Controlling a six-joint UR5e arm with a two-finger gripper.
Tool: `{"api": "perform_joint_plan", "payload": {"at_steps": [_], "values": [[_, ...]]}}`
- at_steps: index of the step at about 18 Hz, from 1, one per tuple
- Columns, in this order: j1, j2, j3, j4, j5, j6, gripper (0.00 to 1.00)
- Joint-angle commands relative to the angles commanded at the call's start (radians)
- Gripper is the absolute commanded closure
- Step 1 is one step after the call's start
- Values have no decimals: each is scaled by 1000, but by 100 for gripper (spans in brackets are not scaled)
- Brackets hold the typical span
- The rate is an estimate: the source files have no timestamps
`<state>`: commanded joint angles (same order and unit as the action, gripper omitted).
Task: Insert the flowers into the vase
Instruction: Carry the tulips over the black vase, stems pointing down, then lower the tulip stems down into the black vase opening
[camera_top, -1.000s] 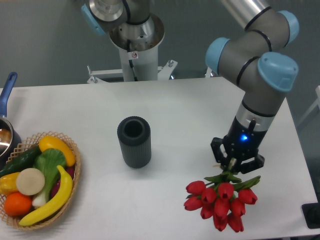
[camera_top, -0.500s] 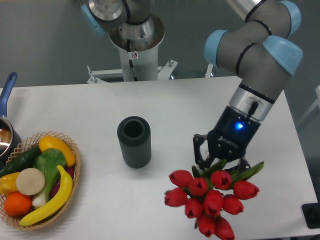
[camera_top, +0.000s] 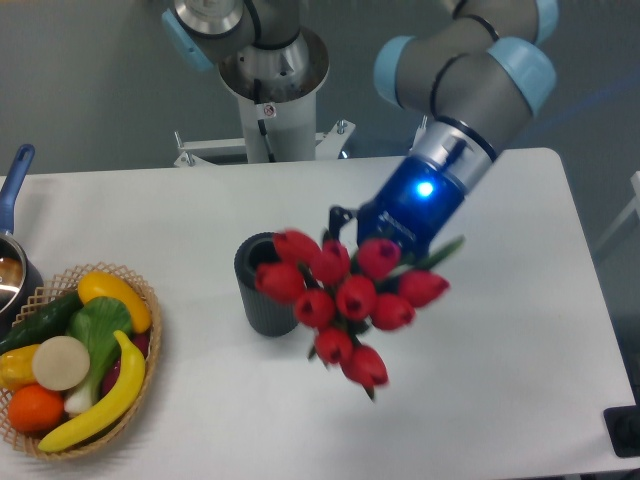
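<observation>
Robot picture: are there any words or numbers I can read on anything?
None can be read.
A small white sticker with a red mark on the robot base: too small and blurred to read.
The blue light on the arm near the gripper is a glow, not a sign.
Flowers, vase, basket: no writing shows.
</observation>
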<state>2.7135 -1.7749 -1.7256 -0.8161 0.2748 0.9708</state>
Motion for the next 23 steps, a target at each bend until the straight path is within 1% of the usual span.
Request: {"api": "perform_joint_plan", "payload": {"at_steps": [3, 6, 8, 10, 12, 13, 18, 21, 23], "values": [[3, 17, -37, 0, -54, 38, 88], [20, 63, -130, 0, -100, 129, 87], [28, 98, -211, 0, -144, 210, 86], [52, 136, -296, -2, -202, 284, 85], [69, 167, -350, -2, -229, 310, 85], [78, 178, -361, -2, -235, 313, 85], [78, 178, -374, -2, -241, 324, 85], [83, 175, -400, -2, -240, 374, 85], [83, 170, -431, -2, -240, 405, 85]]}}
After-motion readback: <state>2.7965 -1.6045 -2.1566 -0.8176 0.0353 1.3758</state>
